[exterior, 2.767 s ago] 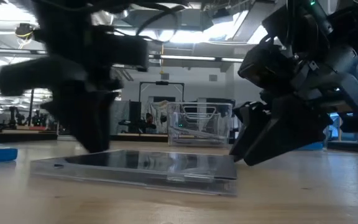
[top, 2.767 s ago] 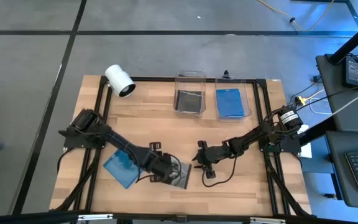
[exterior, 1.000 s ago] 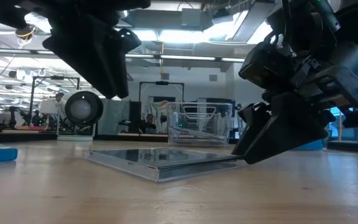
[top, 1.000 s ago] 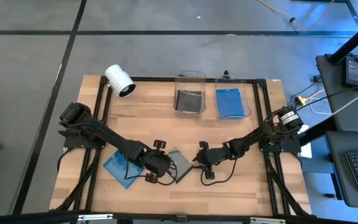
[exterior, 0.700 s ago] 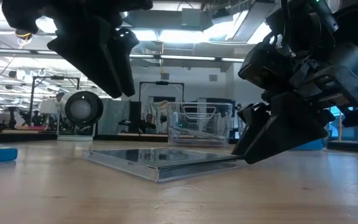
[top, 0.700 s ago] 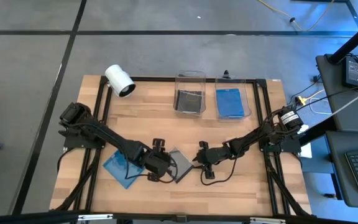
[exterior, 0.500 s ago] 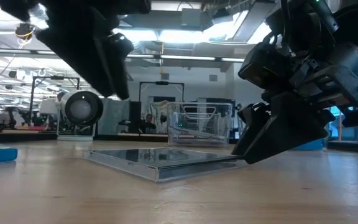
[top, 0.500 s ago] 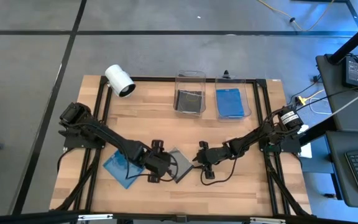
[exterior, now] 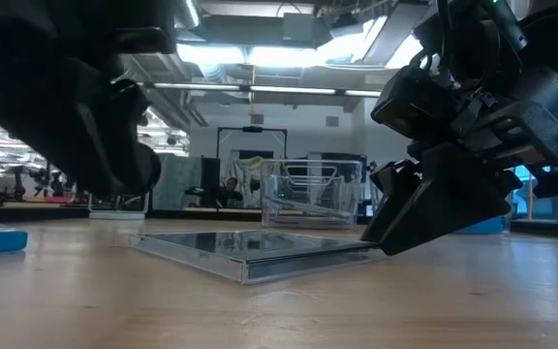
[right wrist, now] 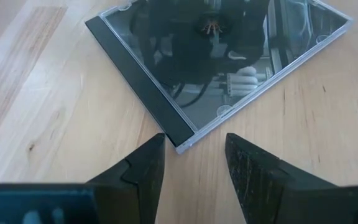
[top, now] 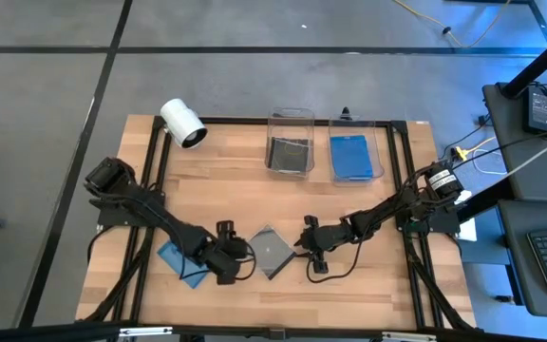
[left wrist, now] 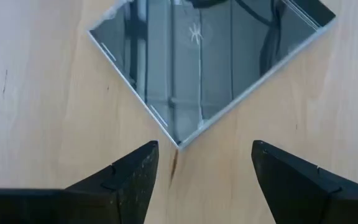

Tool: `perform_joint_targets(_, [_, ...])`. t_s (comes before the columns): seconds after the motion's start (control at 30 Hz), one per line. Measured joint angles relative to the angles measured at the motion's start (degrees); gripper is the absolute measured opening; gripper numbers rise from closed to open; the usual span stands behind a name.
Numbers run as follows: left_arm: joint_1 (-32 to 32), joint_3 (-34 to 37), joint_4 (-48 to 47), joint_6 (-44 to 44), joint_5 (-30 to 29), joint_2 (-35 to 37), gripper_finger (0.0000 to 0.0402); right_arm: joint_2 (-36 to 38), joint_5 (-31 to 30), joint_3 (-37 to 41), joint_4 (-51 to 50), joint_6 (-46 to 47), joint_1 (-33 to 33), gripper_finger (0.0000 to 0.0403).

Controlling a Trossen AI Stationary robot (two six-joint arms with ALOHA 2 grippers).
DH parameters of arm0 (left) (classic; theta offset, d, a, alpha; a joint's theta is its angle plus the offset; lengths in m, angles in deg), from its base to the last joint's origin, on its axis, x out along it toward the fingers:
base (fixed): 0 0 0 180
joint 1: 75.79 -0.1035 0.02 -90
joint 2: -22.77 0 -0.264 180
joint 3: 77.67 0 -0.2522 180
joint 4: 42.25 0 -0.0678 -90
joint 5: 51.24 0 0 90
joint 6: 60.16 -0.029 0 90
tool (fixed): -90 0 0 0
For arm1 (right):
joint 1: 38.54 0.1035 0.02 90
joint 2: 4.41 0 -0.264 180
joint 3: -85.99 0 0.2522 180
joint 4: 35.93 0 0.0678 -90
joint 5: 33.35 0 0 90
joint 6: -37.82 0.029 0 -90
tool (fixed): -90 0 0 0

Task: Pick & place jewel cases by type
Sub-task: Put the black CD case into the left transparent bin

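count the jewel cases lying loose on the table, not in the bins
2: a dark case lies flat at the table's middle, between the two arms; a blue case lies left of it, partly under the left arm. Others may be hidden.

Text on dark jewel case (top: 272, 252): none legible.
Labels on bins (top: 290, 117): none seen.
Brand on white camera (top: 182, 123): none legible.
Signs in room bkgd: too small to read.

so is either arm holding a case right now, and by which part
Nothing is held. The dark jewel case lies flat on the table; the left gripper and right gripper each point at a corner, fingers open, not touching.
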Motion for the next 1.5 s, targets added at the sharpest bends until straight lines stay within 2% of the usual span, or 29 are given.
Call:
perform_joint_targets(0.27, [0.94,12.03,20.09,3.52,0.08,0.47,0.0255,0.00,0.02,0.00,0.07,0.02,0.00,0.0172])
perform_joint_targets(0.43, [1.01,17.57,25.99,7.10,-1.16,0.67,0.0249,0.00,0.01,0.00,0.14,1.87,0.00,0.0172])
perform_joint_targets(0.87, [1.27,27.77,45.89,4.82,-6.73,0.57,0.0223,-0.07,0.07,0.00,1.20,2.80,0.02,0.0172])
perform_joint_targets(1.07, [1.25,28.86,47.48,0.22,-8.43,0.46,0.0198,-0.07,0.07,0.00,1.36,2.67,0.02,0.0172])
perform_joint_targets(1.3, [1.05,28.91,47.47,-6.93,-9.62,0.47,0.0175,-0.02,0.01,-0.11,-0.89,-1.98,0.10,0.0172])
perform_joint_targets(1.5, [-1.14,28.91,47.46,-7.91,-6.95,0.49,0.0168,-0.96,-0.24,-0.13,-0.33,-7.64,0.37,0.0172])
